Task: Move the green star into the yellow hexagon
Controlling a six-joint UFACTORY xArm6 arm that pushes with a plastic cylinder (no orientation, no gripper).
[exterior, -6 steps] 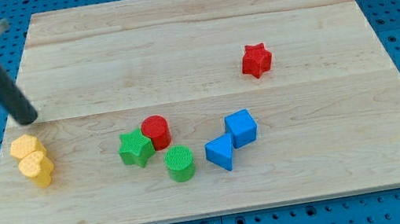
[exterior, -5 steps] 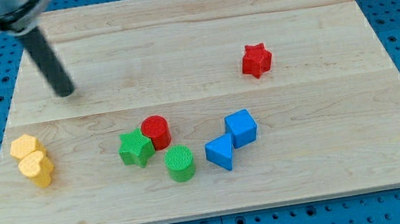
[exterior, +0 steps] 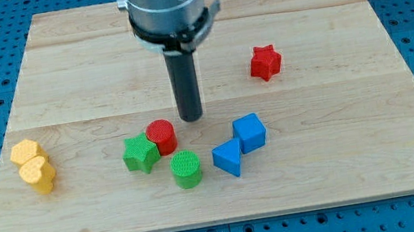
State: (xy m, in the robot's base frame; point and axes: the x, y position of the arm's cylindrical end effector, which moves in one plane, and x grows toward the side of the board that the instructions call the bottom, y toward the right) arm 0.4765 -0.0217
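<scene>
The green star (exterior: 140, 153) lies on the wooden board (exterior: 345, 161) at lower centre-left, touching the red cylinder (exterior: 162, 136) on its right. The yellow hexagon (exterior: 25, 152) sits near the board's left edge, with a yellow heart-like block (exterior: 38, 175) touching it just below. My tip (exterior: 192, 117) is down on the board just to the upper right of the red cylinder, about 75 px right of and above the green star, not touching it.
A green cylinder (exterior: 186, 169) lies below the red cylinder. A blue triangle (exterior: 228, 159) and a blue cube (exterior: 249, 133) sit together to the right. A red star (exterior: 265, 62) lies at upper right.
My tip has swept from the board's upper left across to the centre, ending beside the red cylinder. No block has moved.
</scene>
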